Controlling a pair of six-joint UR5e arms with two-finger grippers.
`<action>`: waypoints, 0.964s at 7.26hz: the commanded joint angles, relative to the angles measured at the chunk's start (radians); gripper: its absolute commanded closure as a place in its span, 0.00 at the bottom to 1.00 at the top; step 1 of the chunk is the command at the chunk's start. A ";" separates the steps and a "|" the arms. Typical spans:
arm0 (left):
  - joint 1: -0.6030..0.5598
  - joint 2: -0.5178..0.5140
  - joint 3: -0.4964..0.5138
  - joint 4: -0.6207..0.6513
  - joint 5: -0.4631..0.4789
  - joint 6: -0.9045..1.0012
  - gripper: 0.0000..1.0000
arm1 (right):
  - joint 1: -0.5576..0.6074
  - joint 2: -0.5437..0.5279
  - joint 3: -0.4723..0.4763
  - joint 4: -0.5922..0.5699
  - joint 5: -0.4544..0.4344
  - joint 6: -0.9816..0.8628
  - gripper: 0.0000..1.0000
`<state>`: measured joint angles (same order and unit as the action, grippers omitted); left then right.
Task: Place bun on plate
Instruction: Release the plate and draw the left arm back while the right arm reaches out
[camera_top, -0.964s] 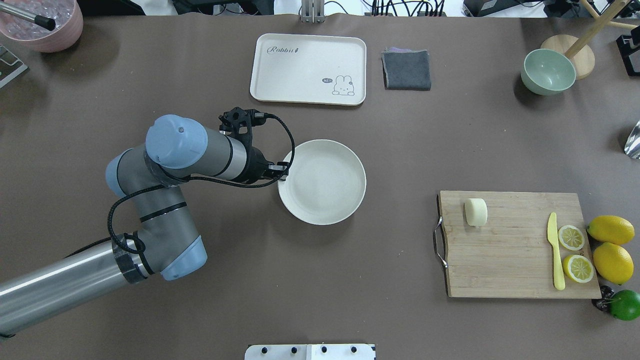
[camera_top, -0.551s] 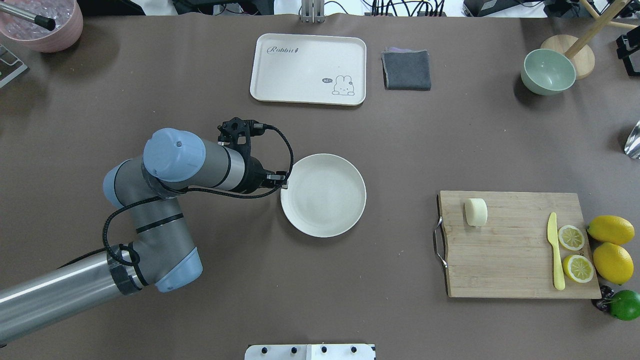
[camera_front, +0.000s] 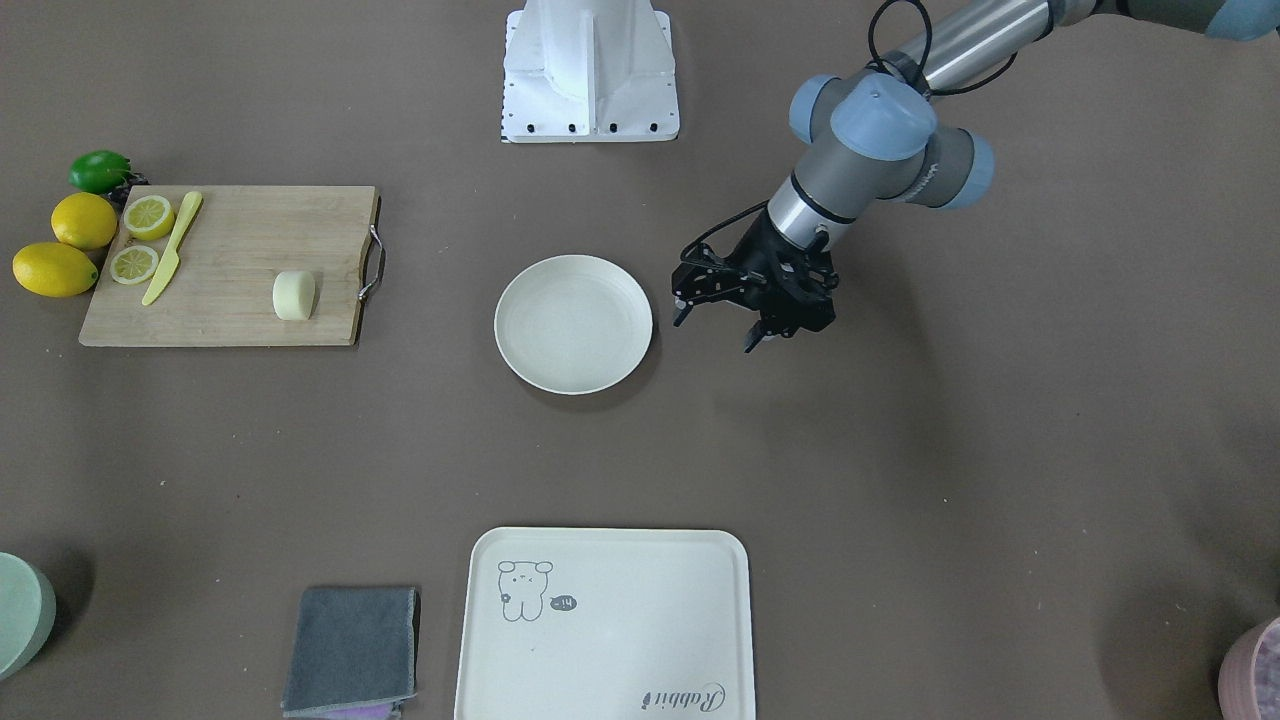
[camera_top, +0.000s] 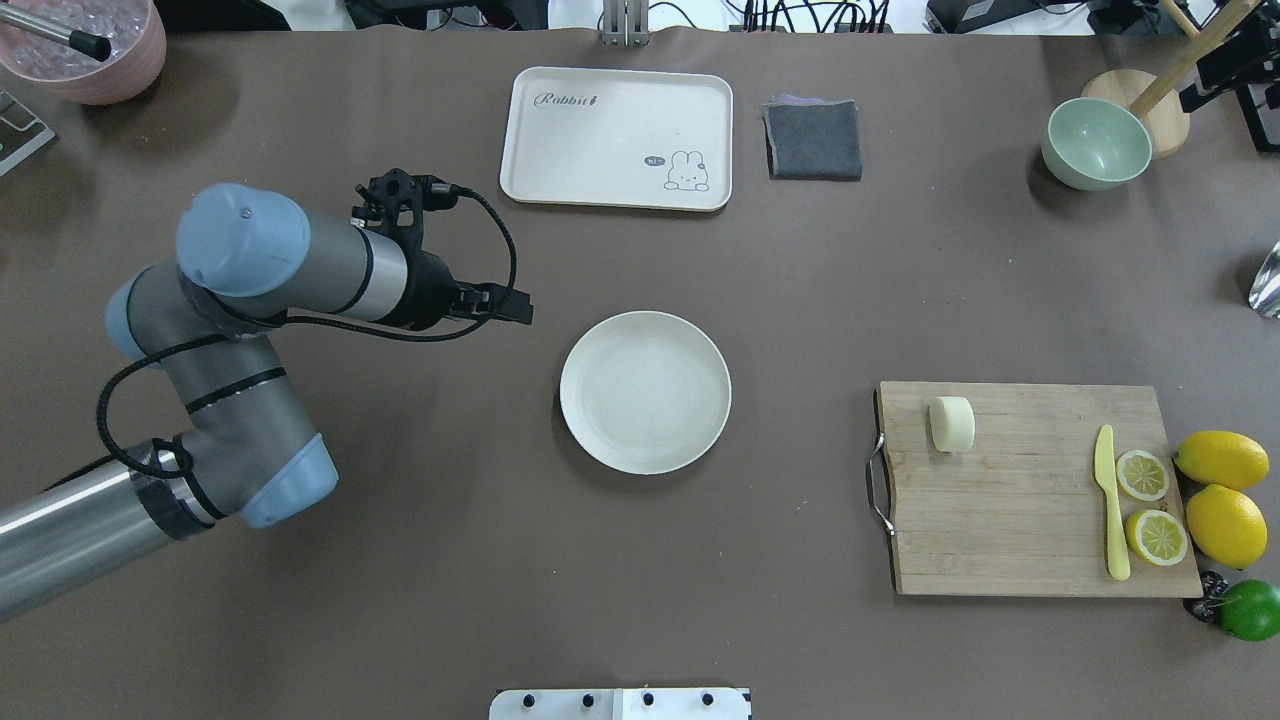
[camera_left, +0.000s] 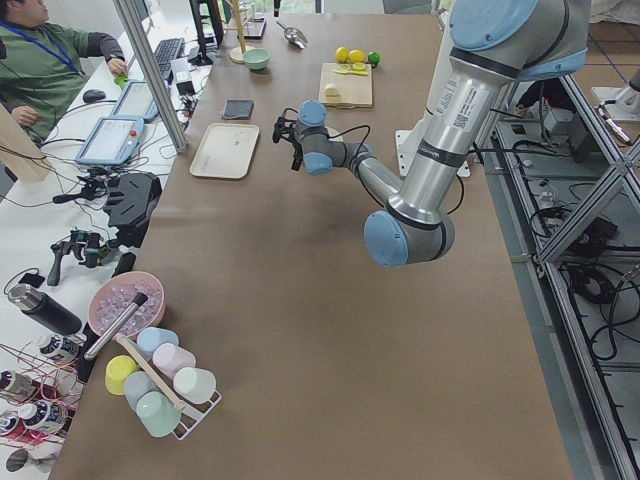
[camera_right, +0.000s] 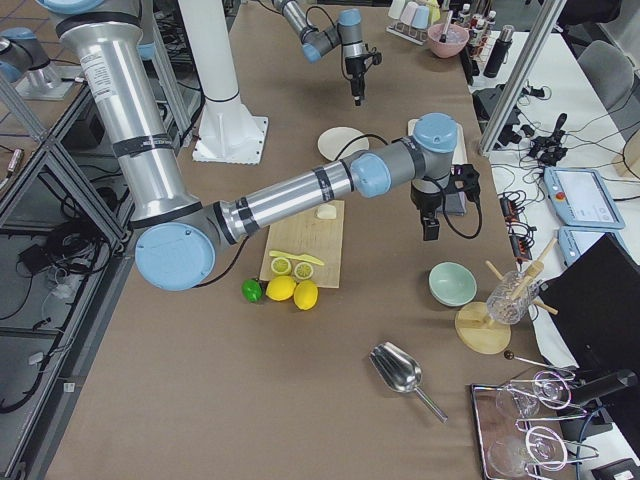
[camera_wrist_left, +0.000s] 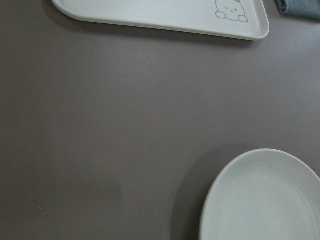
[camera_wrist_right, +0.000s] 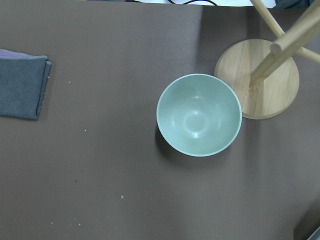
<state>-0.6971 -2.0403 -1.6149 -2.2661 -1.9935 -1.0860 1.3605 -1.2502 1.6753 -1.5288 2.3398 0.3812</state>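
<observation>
Near side: bun (camera_top: 951, 423) sits at the handle end of the board (camera_top: 1030, 500), well apart from the bare plate (camera_top: 645, 392). It seems to lie on its curved side, so an off-centre pinch could roll it. Beside the plate the left gripper (camera_front: 713, 334) hangs spread wide and empty and could crowd the drop; far end, the right gripper (camera_right: 430, 230) is over the bowl (camera_wrist_right: 199, 115), wide open.

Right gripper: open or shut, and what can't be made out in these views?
Right gripper: seen in the exterior right view and at the top view's right edge; open. Its wrist view shows no fingers.
Round off-white plate: cut off by the left wrist view's bottom and right edges.
Pale cream cylindrical bun: small but visible in the exterior left view.
Pale green bowl: cut by the front-facing view's left edge.
</observation>
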 joint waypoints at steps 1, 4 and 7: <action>-0.169 0.072 0.000 0.002 -0.144 0.203 0.02 | -0.123 0.038 0.018 0.004 -0.010 0.167 0.00; -0.266 0.104 0.046 0.002 -0.146 0.242 0.02 | -0.246 -0.011 0.046 0.002 -0.025 0.249 0.00; -0.320 0.152 0.035 -0.013 -0.151 0.242 0.02 | -0.444 -0.009 0.070 0.015 -0.064 0.329 0.00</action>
<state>-1.0041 -1.9042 -1.5748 -2.2744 -2.1472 -0.8433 1.0081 -1.2694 1.7425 -1.5240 2.3071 0.6801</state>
